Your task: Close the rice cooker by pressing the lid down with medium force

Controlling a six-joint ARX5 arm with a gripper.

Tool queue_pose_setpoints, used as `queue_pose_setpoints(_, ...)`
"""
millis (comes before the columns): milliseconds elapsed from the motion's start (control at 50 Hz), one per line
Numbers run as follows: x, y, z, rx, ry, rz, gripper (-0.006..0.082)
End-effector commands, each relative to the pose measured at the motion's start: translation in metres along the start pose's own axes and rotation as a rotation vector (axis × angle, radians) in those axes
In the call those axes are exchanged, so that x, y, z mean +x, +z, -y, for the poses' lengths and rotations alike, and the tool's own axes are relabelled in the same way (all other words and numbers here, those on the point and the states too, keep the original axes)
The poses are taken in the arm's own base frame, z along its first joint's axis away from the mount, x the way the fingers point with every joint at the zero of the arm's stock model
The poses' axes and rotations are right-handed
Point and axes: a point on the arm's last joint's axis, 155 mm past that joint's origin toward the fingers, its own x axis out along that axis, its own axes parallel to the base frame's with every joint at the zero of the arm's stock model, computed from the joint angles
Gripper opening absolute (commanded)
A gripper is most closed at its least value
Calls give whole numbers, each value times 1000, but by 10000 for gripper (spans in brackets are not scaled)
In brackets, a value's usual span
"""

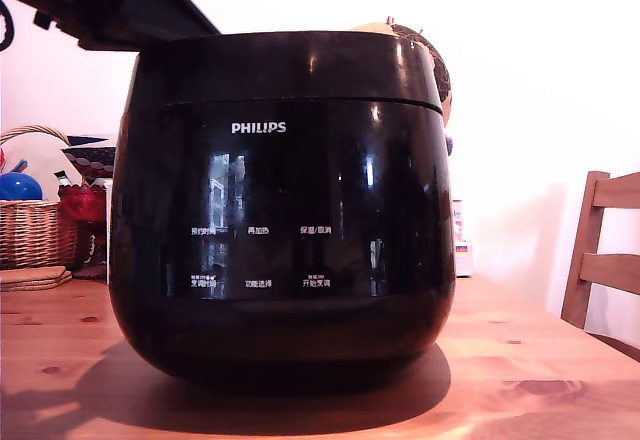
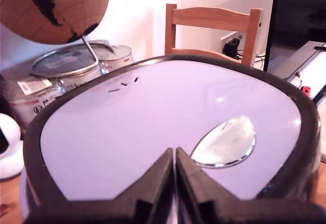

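Note:
The rice cooker (image 1: 285,250) is a large glossy black pot with a white PHILIPS logo, standing mid-table and filling the exterior view. Its lid (image 1: 300,65) lies down on the body, with only a thin seam showing between them. In the wrist view the lid top (image 2: 153,117) is a pale, shiny surface with a black rim and an oval silver button (image 2: 226,142). My gripper (image 2: 174,151) is shut with nothing between its fingers, and the tips sit at or just above the lid top near its edge. The arm (image 1: 110,0) reaches in from the exterior view's upper left.
A wooden table (image 1: 540,360) carries the cooker. A wicker basket (image 1: 30,230) with a blue ball stands at the exterior view's left, a wooden chair (image 1: 600,250) at its right. A cork globe (image 2: 51,5), metal pots (image 2: 71,68) and a chair (image 2: 214,28) stand behind the cooker.

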Motion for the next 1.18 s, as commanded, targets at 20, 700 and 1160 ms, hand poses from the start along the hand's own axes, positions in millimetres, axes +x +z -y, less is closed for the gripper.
queue_pose_setpoints(20, 2, -93, 5, -9, -9, -242, -19)
queue_pose_setpoints(700, -68, 53, -103, 38, 384, 98, -19)
queue_pose_setpoints(1160, -146, 66, -155, 19, 658, 166, -19)
